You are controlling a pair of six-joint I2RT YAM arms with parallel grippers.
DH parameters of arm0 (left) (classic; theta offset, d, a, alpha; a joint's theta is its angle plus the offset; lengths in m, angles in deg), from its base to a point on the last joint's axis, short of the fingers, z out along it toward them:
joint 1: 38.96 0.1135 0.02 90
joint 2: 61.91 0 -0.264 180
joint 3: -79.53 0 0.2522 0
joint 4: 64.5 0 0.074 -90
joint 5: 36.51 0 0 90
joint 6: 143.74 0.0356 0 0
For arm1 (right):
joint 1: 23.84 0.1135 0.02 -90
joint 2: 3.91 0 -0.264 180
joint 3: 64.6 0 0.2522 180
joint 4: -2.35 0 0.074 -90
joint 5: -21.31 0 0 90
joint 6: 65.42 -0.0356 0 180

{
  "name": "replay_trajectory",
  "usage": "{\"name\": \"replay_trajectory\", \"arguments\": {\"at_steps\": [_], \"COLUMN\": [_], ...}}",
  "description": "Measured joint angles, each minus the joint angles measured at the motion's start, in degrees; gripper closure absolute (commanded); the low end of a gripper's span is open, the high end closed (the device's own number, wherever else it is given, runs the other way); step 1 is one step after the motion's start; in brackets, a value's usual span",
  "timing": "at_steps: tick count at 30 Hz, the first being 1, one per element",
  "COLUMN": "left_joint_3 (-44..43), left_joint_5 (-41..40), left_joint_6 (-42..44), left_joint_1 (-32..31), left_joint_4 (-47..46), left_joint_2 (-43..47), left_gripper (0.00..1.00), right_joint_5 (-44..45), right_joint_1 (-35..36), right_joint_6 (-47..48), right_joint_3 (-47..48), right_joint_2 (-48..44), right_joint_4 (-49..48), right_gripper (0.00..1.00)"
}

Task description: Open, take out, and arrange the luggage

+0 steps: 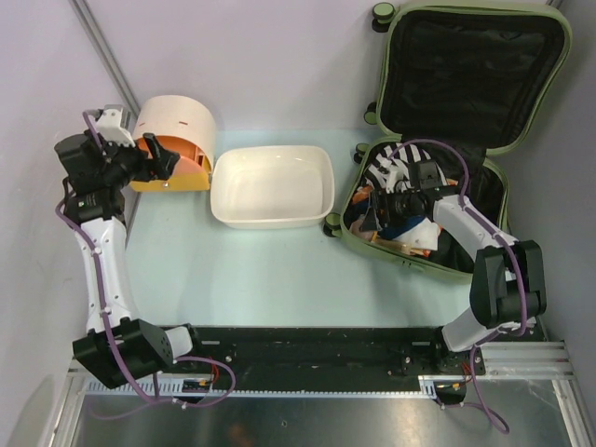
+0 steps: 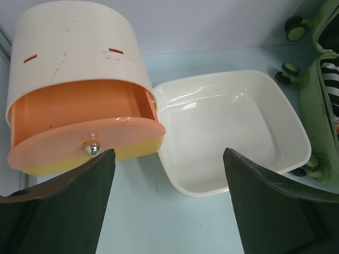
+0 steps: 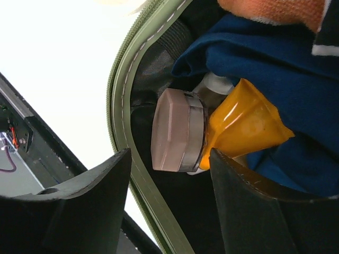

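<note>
Olive-green hard-shell suitcase (image 3: 121, 106): smooth rigid shell, stitched rim. Its black lining (image 1: 475, 70): matt fabric.
White rectangular tub (image 2: 233, 121): smooth, glossy plastic.
Round cream drawer box (image 2: 74, 47): matt plastic, scuffed. Its orange drawer front (image 2: 53, 151): translucent, glossy. Knob (image 2: 92, 148): shiny, metallic.
Dark blue cloth (image 3: 265, 69): soft, matt.
Orange-yellow pouch (image 3: 243, 124): glossy film. Its pinkish-grey cap (image 3: 175, 129): dull plastic.
Pale blue surface (image 1: 261, 275): smooth.

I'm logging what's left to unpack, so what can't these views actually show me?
Top view: the luggage floor under the right claw, which covers it.
Right wrist view: the orange pouch past its pink cap; the blue cloth buries the rest.
Left wrist view: the drawer box depths, hidden under its cream shell; most of the luggage, cut off by the right edge.
</note>
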Motion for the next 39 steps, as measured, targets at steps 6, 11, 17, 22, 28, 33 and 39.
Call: {"name": "replay_trajectory", "arguments": {"at_steps": [6,11,17,22,28,33,39], "left_joint_3": [0.02,0.61,1.31,2.14,3.34,4.72,4.83], "left_joint_5": [-0.02,-0.11,-0.17,0.22,1.29,1.75,2.93], "left_joint_6": [-0.15,0.15,5.86,15.34,31.95,43.19,48.09], "left_joint_1": [-0.46,-1.9,-11.04,-24.44,-41.16,-50.58,-53.68], "left_joint_4": [0.0,0.0,0.07,0.0,0.0,0.17,0.13], "left_joint_2": [0.0,0.22,2.12,4.15,2.67,0.31,-3.06], "left_gripper": [0.13,0.0,0.0,0.0,0.0,0.0,0.0], "right_joint_5": [-0.37,-0.46,-2.95,-7.85,-15.5,-20.9,-25.59], "right_joint_1": [1.33,1.57,-1.29,-5.07,-1.64,3.54,7.06], "right_joint_6": [-0.35,-1.05,-3.96,-11.23,-20.98,-24.5,-26.21], "right_joint_3": [0.0,0.0,0.59,2.32,4.61,4.87,4.87], "right_joint_2": [1.73,2.38,2.12,-1.03,-4.5,-4.52,-4.52], "right_joint_4": [-0.11,-0.63,-0.81,-6.05,-17.77,-22.69,-26.23], "right_gripper": [0.52,0.82,1.0,1.0,1.0,1.0,1.0]}}
